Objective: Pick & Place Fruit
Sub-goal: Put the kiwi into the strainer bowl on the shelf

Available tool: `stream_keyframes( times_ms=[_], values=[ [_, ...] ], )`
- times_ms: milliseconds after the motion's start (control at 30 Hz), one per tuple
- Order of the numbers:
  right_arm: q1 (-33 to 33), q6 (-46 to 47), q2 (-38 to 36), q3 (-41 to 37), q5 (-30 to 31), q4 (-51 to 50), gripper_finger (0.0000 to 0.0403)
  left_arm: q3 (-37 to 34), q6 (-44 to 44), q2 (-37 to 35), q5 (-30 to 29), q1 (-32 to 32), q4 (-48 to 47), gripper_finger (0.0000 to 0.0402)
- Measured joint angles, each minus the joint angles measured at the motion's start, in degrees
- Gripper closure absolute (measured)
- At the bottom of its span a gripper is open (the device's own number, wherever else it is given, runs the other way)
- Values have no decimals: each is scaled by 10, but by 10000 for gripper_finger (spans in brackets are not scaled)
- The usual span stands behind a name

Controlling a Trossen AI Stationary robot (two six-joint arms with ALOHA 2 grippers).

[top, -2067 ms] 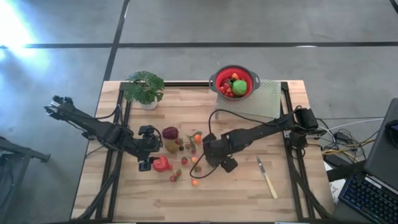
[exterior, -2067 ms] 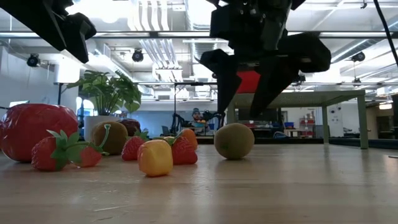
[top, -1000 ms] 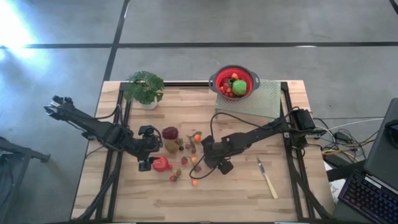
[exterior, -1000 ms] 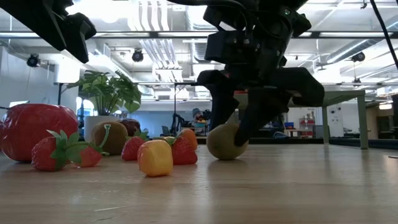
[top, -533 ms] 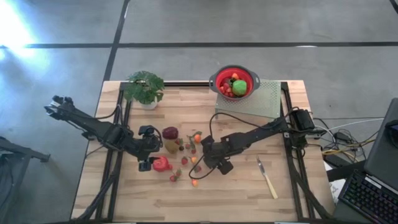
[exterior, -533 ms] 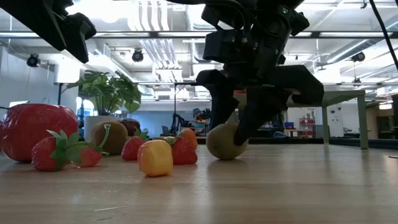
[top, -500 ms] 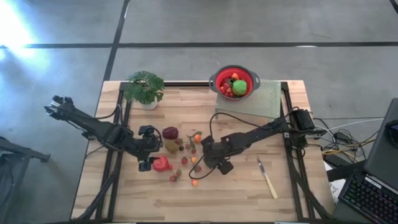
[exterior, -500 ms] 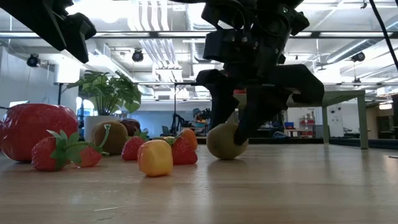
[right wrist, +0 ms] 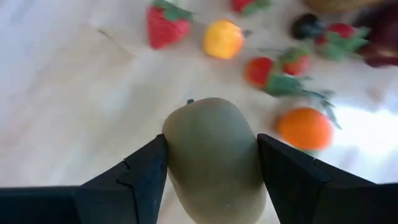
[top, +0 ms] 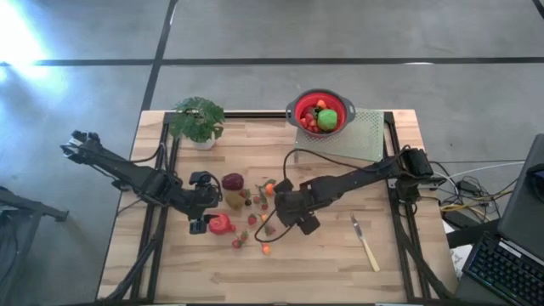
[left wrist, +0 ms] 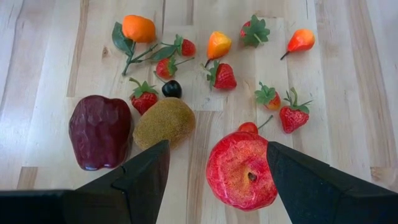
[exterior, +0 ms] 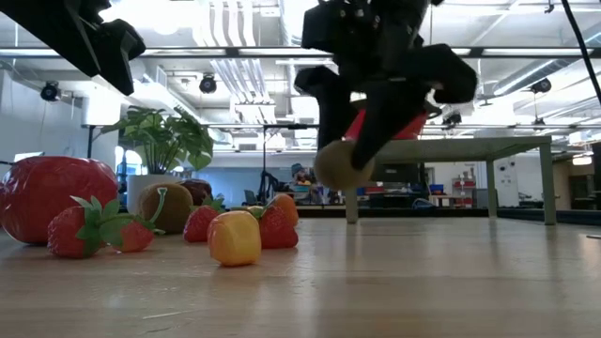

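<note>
My right gripper [exterior: 346,155] hangs over the middle of the table, shut on an olive-brown, kiwi-like fruit [exterior: 332,167] that is up off the wood. Below and to its left lie loose fruits [top: 255,212]: strawberries, small orange and yellow ones, a brown kiwi [left wrist: 165,121], a dark red apple [left wrist: 99,130]. My left gripper [left wrist: 217,149] stands open above the big magenta-red fruit [left wrist: 241,169], touching nothing. A red bowl [top: 321,111] with fruit in it stands at the back. My right gripper pinches the olive-brown fruit between its two fingers, one on each flank [right wrist: 171,149]. The fingers [exterior: 376,127] slant down from above. The fruit hangs at their lower ends, lifted clear of the table.
A potted plant [top: 197,119] stands at the back left. The red bowl sits at the edge of a pale green mat [top: 357,140] at the back right. A pale-handled knife [top: 365,242] lies right of the right gripper. Bare wood [top: 323,263] stretches along the near edge.
My right gripper has gone up with the olive-brown fruit, which sat on the table between its fingers a second ago and now hangs clear of it. The loose fruits have stayed where they were.
</note>
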Motion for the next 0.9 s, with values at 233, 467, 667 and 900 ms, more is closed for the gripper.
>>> stream_keyframes(
  times_ms=[233,467,667,900],
  values=[
    [-1,-22,-1,75,107,-93,181,0,0,0,0,0,0,128],
    [-15,-32,-1,169,249,-208,182,0,0,0,0,0,0,128],
    [-51,-31,-1,255,341,-299,179,0,0,0,0,0,0,128],
    [-132,-24,-10,364,349,-365,182,0,0,0,0,0,0,128]
  ],
)
